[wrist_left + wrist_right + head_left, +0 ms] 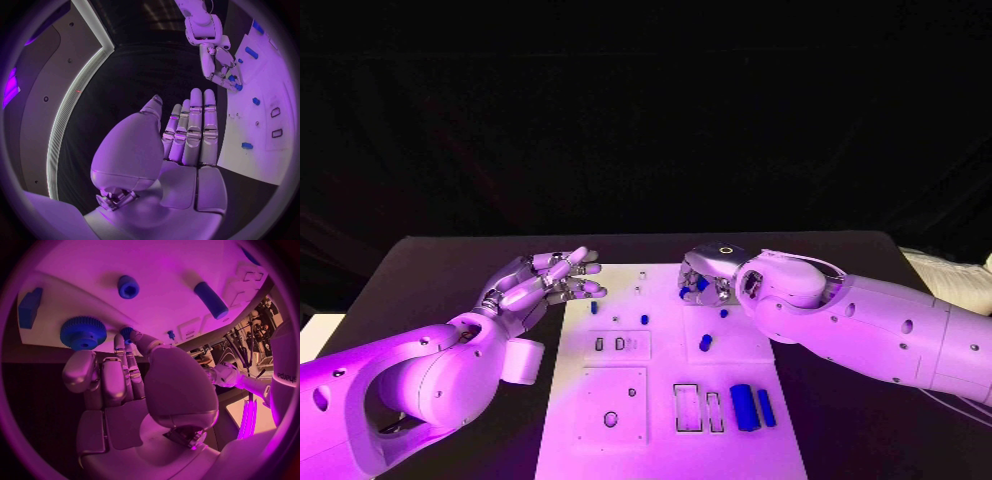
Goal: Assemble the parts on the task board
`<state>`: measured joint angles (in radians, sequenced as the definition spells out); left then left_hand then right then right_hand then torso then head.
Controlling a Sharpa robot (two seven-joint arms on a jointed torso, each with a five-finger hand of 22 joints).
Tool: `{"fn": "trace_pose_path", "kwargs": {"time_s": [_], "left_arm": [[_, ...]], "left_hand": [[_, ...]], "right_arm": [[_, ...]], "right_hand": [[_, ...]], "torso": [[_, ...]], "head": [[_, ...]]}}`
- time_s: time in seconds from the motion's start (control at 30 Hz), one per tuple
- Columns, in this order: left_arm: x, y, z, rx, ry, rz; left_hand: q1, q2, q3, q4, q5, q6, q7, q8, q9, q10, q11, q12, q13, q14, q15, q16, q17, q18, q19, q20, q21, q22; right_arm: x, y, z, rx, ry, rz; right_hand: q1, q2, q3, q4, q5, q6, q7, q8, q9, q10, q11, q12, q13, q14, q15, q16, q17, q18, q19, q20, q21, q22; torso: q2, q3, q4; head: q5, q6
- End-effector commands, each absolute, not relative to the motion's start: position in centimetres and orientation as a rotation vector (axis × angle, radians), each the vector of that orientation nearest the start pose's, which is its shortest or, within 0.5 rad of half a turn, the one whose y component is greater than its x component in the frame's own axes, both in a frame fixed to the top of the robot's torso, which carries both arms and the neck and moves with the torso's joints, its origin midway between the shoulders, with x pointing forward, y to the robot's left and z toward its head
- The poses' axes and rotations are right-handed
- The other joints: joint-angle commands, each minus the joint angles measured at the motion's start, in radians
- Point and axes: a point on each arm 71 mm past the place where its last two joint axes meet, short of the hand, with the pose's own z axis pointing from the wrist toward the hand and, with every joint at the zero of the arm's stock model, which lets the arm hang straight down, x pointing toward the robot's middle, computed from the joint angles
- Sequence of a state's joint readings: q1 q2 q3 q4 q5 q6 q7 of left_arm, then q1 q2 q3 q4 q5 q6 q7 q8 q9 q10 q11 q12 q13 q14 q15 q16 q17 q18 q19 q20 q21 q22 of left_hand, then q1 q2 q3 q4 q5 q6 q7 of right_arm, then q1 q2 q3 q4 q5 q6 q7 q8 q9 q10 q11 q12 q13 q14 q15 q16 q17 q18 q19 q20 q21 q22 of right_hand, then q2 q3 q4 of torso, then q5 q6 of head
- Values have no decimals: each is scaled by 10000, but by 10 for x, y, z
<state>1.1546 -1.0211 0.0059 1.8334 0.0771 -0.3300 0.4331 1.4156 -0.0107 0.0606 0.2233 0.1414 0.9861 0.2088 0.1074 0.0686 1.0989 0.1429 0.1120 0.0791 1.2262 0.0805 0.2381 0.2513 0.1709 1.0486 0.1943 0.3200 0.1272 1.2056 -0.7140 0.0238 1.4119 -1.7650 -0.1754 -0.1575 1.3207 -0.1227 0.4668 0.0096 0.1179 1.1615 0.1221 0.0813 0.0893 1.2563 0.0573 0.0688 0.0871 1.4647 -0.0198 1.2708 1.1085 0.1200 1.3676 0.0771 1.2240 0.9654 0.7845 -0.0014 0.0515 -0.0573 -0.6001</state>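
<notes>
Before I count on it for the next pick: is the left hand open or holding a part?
Open. The left hand shows straight, slightly spread fingers and a bare palm, beside the task board.

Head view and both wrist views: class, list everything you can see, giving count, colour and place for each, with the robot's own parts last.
table: one, black, under everything.
task board: one, white, in the middle of the table.
blue blocks: two, blue, side by side on the board's near right part.
small blue parts: several, blue, scattered over the board's far half.
gear: one, blue, on the board beside the right hand's fingers.
left hand: one, silver, fingers spread and holding nothing, at the board's far left edge.
right hand: one, silver, over the board's far end, fingers reaching a small blue part; whether it grips it is unclear.
</notes>
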Motion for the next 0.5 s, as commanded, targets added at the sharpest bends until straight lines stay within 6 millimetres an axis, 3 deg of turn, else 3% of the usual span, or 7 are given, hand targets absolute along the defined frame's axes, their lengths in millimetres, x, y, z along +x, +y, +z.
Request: {"fn": "trace_pose_path", "kwargs": {"time_s": [0.03,0.2,0.5], "left_arm": [[427,205,-154,-11875,13925,-17257],[427,205,-154,-11873,13911,-17251],[426,204,-154,-11853,13997,-17379]], "left_hand": [[53,29,5,-66,-19,22,25,-68,-6,-21,43,-68,-13,12,33,-36,16,117,73,-25,-69,-11],[74,33,11,-87,-19,33,21,-71,-4,-10,39,-76,-12,9,31,-46,32,118,74,-26,-73,-15],[137,57,34,-160,-19,92,6,-82,4,53,29,-112,-9,-59,33,-131,88,114,47,-25,-117,-44]], "right_arm": [[512,-164,-170,-4304,15842,4434],[509,-162,-160,-3897,14861,4901],[511,-153,-141,-3391,13515,5342]], "right_hand": [[52,-112,52,9,-40,76,-7,11,-3,27,-3,-19,-18,382,-62,36,-40,-110,-48,-31,70,16],[129,-154,124,-23,66,120,-9,4,11,31,-4,-35,-25,371,-65,50,-36,-112,-75,-33,105,46],[154,-171,214,-7,208,152,0,-12,23,46,4,-42,-31,349,-62,22,-93,-110,-108,-30,130,60]], "torso": [[8,4,12],[22,2,41],[63,10,34]], "head": [[-8,7],[15,24],[77,107]]}}
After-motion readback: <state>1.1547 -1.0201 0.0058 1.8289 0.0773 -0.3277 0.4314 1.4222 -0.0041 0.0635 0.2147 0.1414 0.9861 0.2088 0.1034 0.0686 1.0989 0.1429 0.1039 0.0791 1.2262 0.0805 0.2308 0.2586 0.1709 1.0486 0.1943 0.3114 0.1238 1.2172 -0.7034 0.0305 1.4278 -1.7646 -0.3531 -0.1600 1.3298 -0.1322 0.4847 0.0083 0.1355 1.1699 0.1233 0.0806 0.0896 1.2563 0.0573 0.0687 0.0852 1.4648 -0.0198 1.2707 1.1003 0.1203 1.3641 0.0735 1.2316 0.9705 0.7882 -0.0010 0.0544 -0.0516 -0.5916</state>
